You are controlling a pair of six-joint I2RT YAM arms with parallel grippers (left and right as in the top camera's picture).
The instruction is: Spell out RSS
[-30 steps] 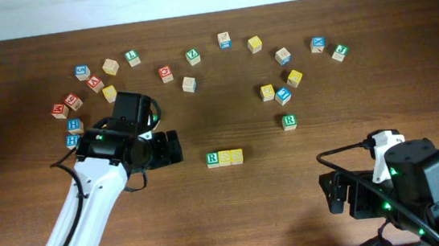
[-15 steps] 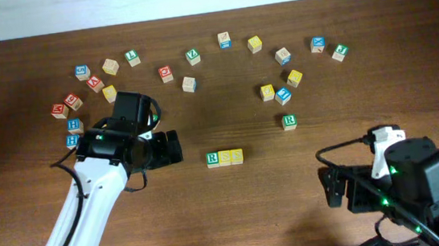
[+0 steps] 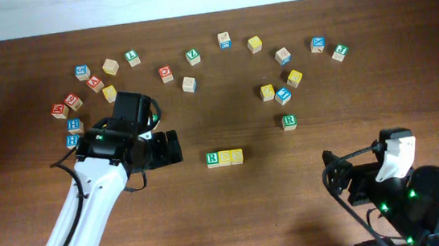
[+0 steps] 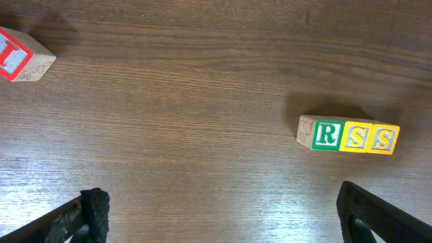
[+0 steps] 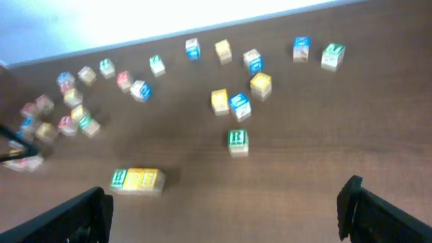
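Three cubes stand touching in a row mid-table, reading RSS (image 3: pixel 224 157): a green-bordered R (image 4: pixel 327 134), then a yellow S (image 4: pixel 356 137) and a second yellow S (image 4: pixel 384 139). My left gripper (image 3: pixel 176 146) hovers just left of the row, open, with bare wood between its fingers (image 4: pixel 94 210). My right gripper (image 3: pixel 331 179) is open and empty near the front right, well away from the row. The right wrist view is blurred and shows the row (image 5: pixel 137 180) at its lower left.
Several loose lettered cubes lie in an arc across the back of the table, from the left cluster (image 3: pixel 72 101) to the far right (image 3: pixel 339 52). A spare green R cube (image 3: pixel 289 121) lies right of the row. A red cube (image 4: pixel 20 57) sits near my left gripper.
My right arm has moved a little away from the front edge, still open. The left arm and the RSS row have not moved.
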